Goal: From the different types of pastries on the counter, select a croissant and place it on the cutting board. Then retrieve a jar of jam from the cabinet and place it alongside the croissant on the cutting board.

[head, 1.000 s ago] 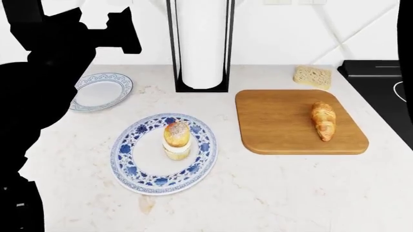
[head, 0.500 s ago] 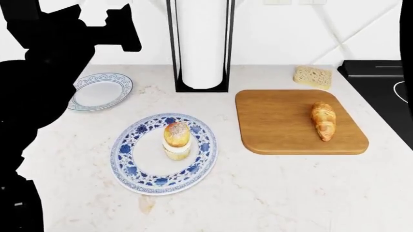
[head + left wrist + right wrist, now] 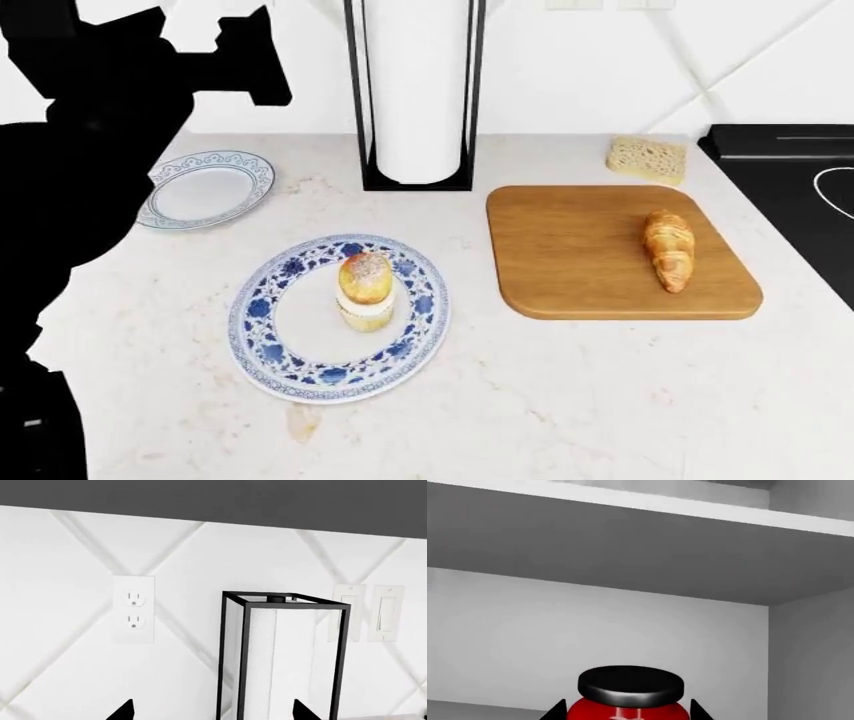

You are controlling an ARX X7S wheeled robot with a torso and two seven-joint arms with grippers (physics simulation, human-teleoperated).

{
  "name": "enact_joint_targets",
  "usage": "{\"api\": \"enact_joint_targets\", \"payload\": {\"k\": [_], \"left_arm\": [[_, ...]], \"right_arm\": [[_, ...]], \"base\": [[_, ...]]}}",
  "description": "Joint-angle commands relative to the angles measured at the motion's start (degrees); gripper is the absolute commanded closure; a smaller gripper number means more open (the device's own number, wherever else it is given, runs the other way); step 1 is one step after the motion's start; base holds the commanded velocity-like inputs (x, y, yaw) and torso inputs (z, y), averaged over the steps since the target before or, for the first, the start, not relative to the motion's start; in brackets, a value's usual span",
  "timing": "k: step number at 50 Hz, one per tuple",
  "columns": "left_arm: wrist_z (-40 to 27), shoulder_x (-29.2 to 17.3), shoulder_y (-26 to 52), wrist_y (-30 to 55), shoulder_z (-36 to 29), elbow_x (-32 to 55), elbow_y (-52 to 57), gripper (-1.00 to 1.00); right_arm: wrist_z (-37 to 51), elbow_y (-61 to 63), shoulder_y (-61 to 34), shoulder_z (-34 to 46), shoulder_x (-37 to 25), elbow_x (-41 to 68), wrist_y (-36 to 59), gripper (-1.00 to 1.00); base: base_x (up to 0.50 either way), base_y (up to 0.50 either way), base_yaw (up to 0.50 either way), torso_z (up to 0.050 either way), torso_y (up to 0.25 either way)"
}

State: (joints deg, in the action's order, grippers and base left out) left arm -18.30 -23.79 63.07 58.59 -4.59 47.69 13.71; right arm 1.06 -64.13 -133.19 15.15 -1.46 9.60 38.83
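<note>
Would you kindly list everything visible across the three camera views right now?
Croissant: one, golden-brown, on the cutting board.
Cutting board: one, light-brown, on the counter.
Cupcake: one, yellow, on the large patterned plate.
Small plate: one, blue-rimmed, bare.
Bread slice: one, tan, behind the board.
Paper towel holder: one, black frame.
Jam jar: one, red, black lid, in the cabinet.
Outlet: one, white.
Switches: two, white.
Left arm: black silhouette.
Right gripper: tips flank the jar.

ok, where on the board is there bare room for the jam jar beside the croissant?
The cutting board is bare across its whole left and middle; the croissant lies near its right edge, so only a thin strip remains there. The counter in front of the board is also open. It is tighter behind, near the bread slice and paper towel holder.
</note>
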Motion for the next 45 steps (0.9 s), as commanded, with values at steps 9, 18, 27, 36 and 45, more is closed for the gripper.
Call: {"api": "enact_joint_targets", "payload": {"k": [9,18,27,36,45], "left_arm": [[-1.4,-0.1,0.7,1.7,0.6,1.8,1.8,-1.00],[-1.6,-0.1,0.8,1.6,0.5,2.0,1.8,-1.00],[-1.4,-0.2,0.7,1.1,0.2,1.8,1.3,-1.00],[-0.9,0.1,0.0,-0.2,-0.6,0.9,0.1,-1.00],[-0.7,0.3,-0.3,-0.9,-1.4,0.4,0.0,-1.00]], "right_arm": [[-0.8,29.0,3.5,1.6,-2.7,0.0,21.1,1.00],[-0.6,35.7,6.3,2.1,-4.3,0.7,25.7,1.00],[0.2,50.4,11.4,1.6,-7.3,2.4,35.5,1.00],[2.1,73.6,18.6,-2.4,-12.5,7.4,51.1,1.00],[42.7,80.7,27.0,-6.8,-26.1,61.1,50.9,1.00]], "base": [[-0.24,0.00,0.00,0.000,0.000],[-0.50,0.00,0.00,0.000,0.000],[-0.22,0.00,0.00,0.000,0.000],[0.00,0.00,0.00,0.000,0.000],[0.00,0.00,0.00,0.000,0.000]]}}
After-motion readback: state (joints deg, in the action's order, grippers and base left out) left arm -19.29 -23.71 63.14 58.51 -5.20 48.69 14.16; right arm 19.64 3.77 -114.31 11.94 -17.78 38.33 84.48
